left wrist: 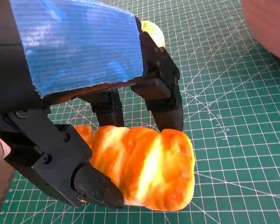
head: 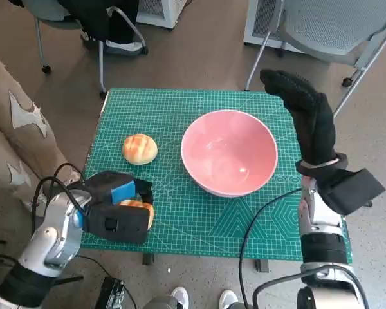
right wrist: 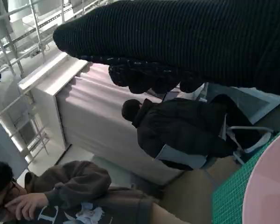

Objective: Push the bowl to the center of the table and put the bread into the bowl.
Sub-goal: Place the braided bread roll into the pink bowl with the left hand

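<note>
Left hand: black, blue tape across its back, low over the near left part of the table. Fingers curled down around an orange-brown bread roll; one fingertip touches the top of the roll, and the thumb side presses its opposite flank. The roll is held between them and appears to rest on the mat. In the head view only a sliver of this roll shows past the hand. Pale forearm comes up from the lower left corner with a black cable looped beside it.

Right hand: black knitted glove, raised at the far right edge of the table, to the right of the bowl and well above its rim, not touching it. Fingers extended, lying close together, holding nothing. In the right wrist view the glove is a dark band with fingertips slightly bent. Forearm rises nearly straight from the lower right.

Bowl: pink, upright, right of the table's middle; nothing inside.

Second bread roll: round, golden, lying free on the mat, left of the bowl, beyond the left hand.

Table: small, covered by a green cutting mat with grid lines.

Surroundings: chairs beyond the table; two people in the right wrist view.
</note>
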Robot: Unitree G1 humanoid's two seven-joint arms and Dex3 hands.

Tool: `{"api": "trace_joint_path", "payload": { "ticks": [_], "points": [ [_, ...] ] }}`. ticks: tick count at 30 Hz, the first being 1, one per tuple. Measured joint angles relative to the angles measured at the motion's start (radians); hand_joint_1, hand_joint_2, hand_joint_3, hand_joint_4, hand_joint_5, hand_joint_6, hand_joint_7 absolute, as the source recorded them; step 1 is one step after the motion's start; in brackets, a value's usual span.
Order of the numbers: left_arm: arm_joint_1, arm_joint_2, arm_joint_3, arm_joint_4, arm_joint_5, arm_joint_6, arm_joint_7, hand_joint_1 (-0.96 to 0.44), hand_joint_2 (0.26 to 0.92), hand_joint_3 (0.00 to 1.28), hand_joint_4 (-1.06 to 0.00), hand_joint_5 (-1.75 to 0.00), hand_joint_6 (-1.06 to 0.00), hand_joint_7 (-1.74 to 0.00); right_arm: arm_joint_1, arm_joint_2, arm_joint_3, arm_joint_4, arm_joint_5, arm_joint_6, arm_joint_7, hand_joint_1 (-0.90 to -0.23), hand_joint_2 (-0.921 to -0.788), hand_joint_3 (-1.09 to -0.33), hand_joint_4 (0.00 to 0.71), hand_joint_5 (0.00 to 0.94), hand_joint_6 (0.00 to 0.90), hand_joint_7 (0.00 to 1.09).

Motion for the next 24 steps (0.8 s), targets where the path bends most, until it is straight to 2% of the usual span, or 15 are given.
{"api": "trace_joint_path", "payload": {
  "ticks": [24],
  "points": [
    [-0.007,-0.002,0.008,0.006,0.011,-0.017,0.027,0.00,0.748,0.33,-0.75,-1.21,-0.70,-1.05,0.000,0.000,-0.006,-0.004,-0.001,0.000,0.001,-0.670,-0.921,-0.845,0.151,0.001,-0.001,0.44]
  ]
}}
